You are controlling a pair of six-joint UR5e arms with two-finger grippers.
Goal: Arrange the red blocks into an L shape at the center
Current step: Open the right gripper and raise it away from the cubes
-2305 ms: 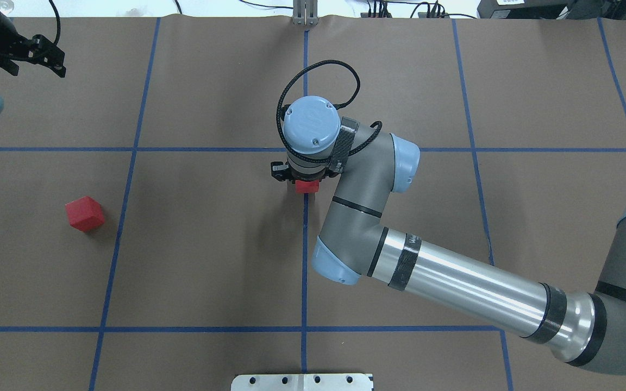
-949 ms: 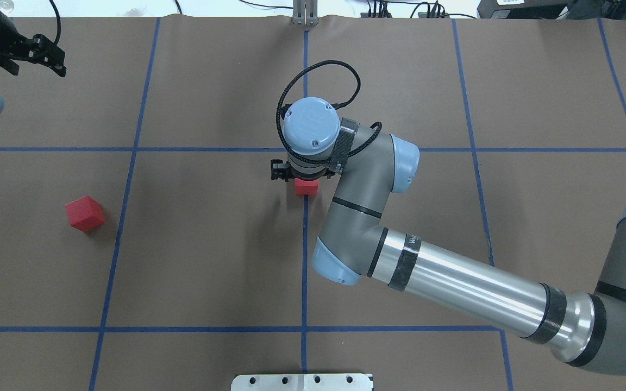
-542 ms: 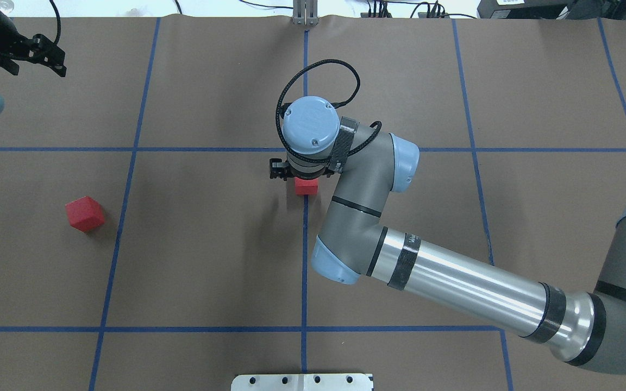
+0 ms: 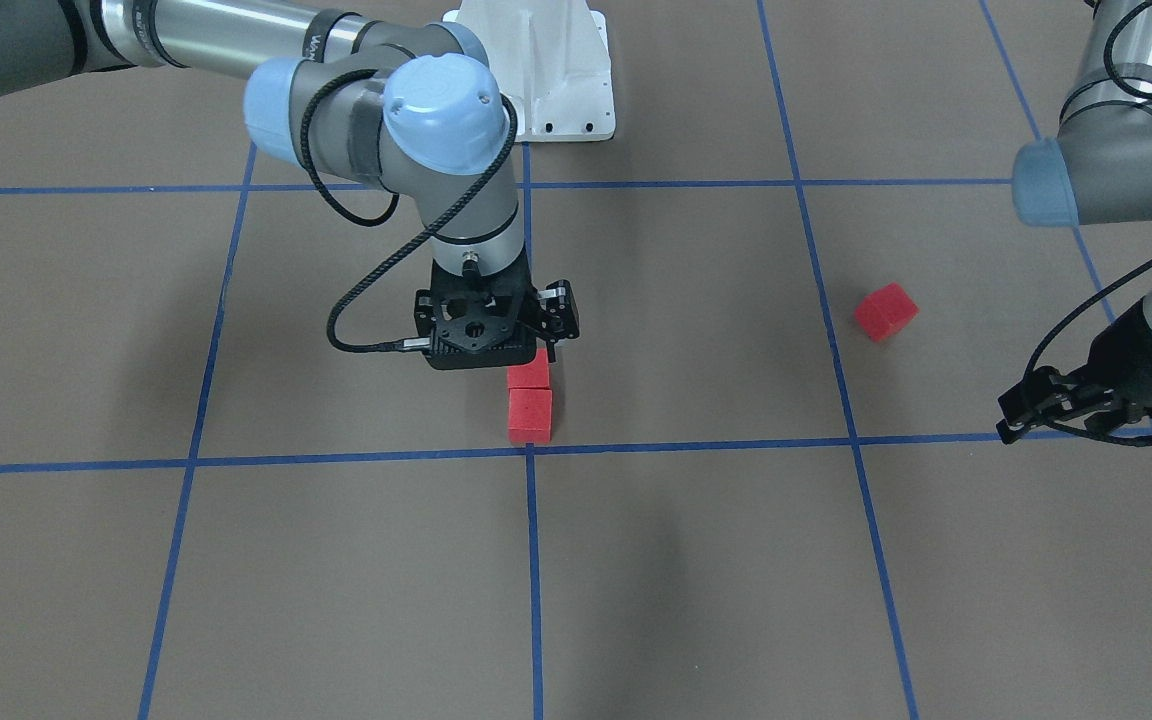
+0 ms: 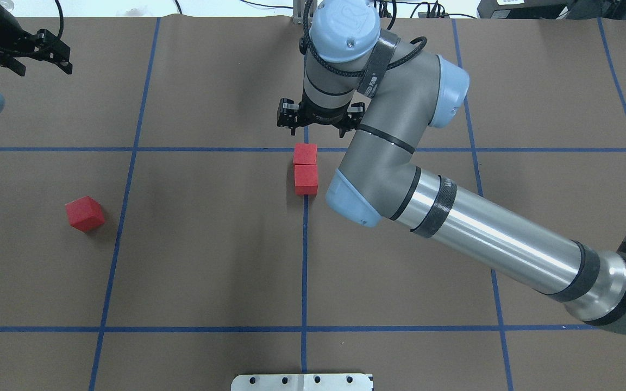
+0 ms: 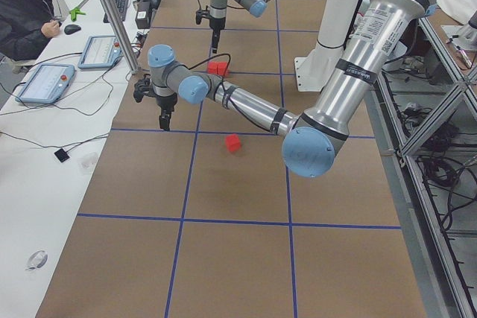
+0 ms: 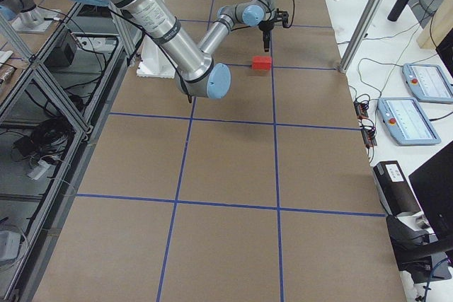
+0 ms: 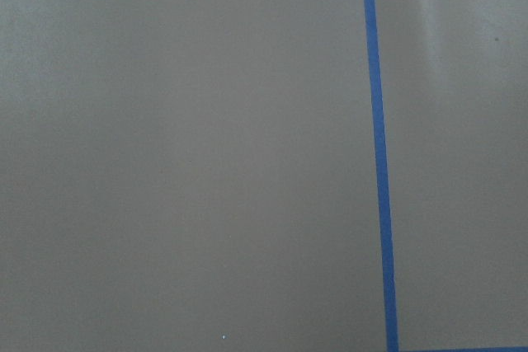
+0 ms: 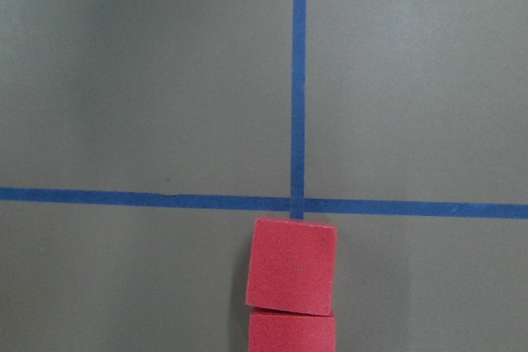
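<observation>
Two red blocks [image 5: 305, 153] [image 5: 306, 180] lie touching in a straight row on the blue tape line. The far one sits at the center crossing [image 9: 298, 202]. They also show in the front view [image 4: 530, 415] and the right wrist view [image 9: 293, 265]. The third red block [image 5: 85, 214] lies alone to the left, rotated, and shows in the front view [image 4: 885, 311]. My right gripper [image 5: 317, 124] hangs raised just beyond the row, open and empty. My left gripper [image 5: 55, 54] is open and empty at the far left corner.
The right arm's forearm [image 5: 481, 239] crosses the right half of the table. A white base plate [image 5: 302, 382] sits at the near edge. A metal bracket [image 5: 305, 16] stands at the far edge. An operator [image 6: 22, 5] sits beside a bench with tablets.
My right gripper has risen and moved away from the near block to beyond the crossing. Both central blocks now show uncovered. The left arm and third block have hardly moved.
</observation>
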